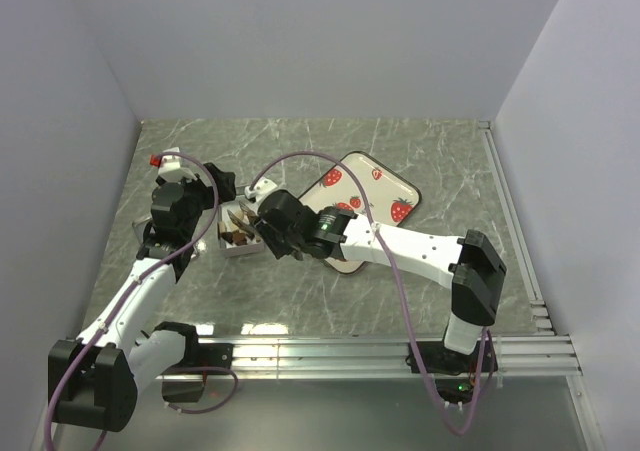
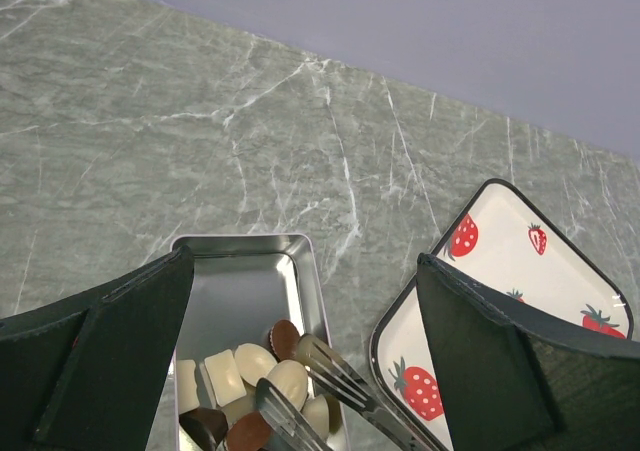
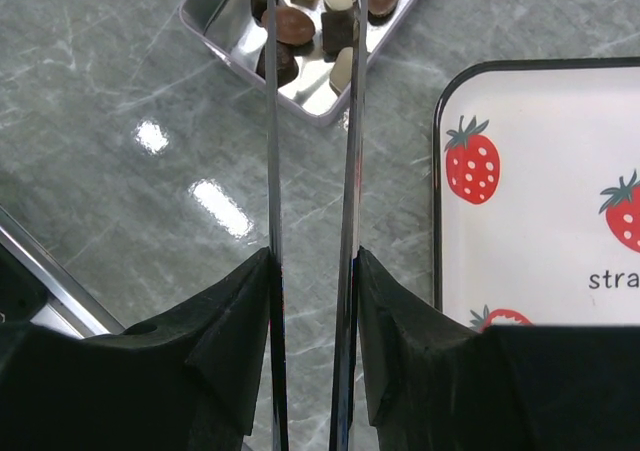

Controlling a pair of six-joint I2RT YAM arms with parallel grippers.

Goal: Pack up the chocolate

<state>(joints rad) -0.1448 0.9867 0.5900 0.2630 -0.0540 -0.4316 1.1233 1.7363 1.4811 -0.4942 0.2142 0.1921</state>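
While left gripper (image 2: 305, 261) hangs wide open above tin (image 2: 240, 243), right gripper (image 3: 312, 271) clamps metal tongs (image 3: 352, 151); tong tips flank cream chocolate (image 2: 285, 376) in tin.

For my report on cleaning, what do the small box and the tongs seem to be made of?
Small box: probably thin metal, polished; its floor and walls gleam silver like a mirror. Tongs: likely steel, bright finish; thin reflective blades with forked tips.

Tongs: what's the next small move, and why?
Probably relax the right gripper a touch so the tongs spread and drop their load. Their tips are already down inside the tin, with a cream chocolate between them.
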